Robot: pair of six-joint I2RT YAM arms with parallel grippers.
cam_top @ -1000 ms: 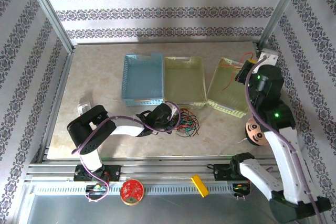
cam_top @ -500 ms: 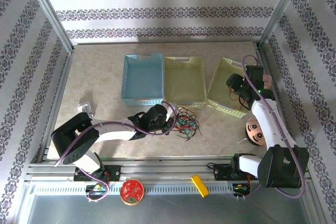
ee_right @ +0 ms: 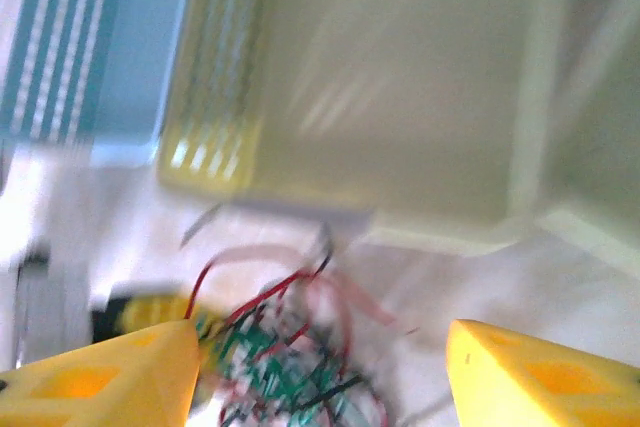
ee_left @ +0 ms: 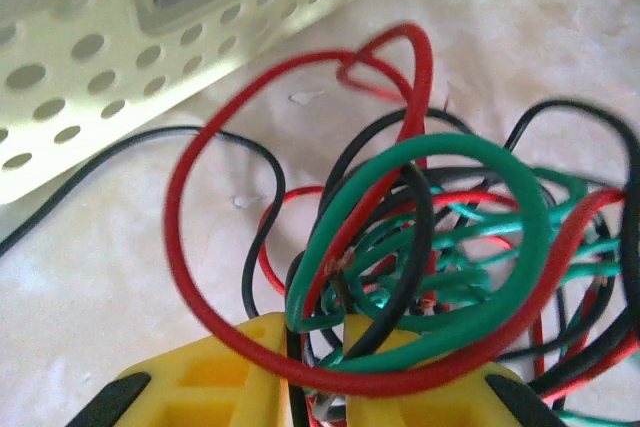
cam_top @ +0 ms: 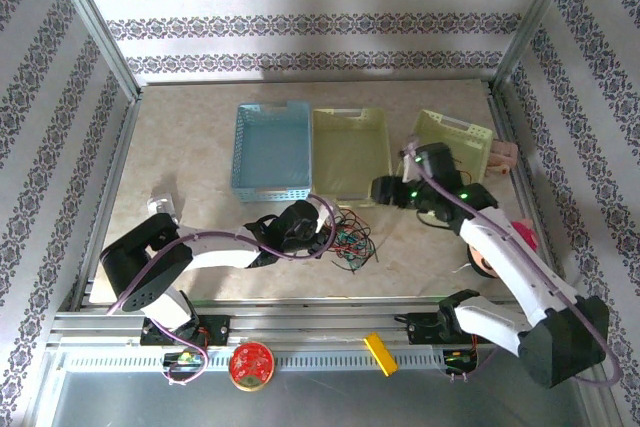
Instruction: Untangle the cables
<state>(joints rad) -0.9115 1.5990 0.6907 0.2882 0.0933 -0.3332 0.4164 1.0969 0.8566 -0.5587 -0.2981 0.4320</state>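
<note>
- The left gripper [ee_left: 318, 342] is nearly closed, with black and green strands of the cables [ee_left: 430, 237] pinched in its narrow gap.
- The right gripper [ee_right: 320, 342] hangs wide open above the clump, holding nothing.
- The cables lie on the surface [cam_top: 190, 137], just before the yellow basket [cam_top: 350, 155].

Cam 1, top ext.: fixed high behind arm bases, looks down and fwd over whole beige marble-pattern tabletop [cam_top: 180, 157]; far, wide. Cam 2, L wrist: on left gripper [ee_left: 315, 347], low, v. close, faces along its yellow fingers into clump of thin red, green and black cables [ee_left: 430, 267], w/ wall of perforated pale-yellow plastic basket [ee_left: 100, 77] upper left. Cam 3, R wrist: on right gripper [ee_right: 322, 347], higher up, tilted down, blurred, yellow fingertips at both bottom corners. Shared by all 3: the cable clump and pale-yellow basket. Top ext. + R wrist also share slatted blue plastic basket [ee_right: 100, 47].
</note>
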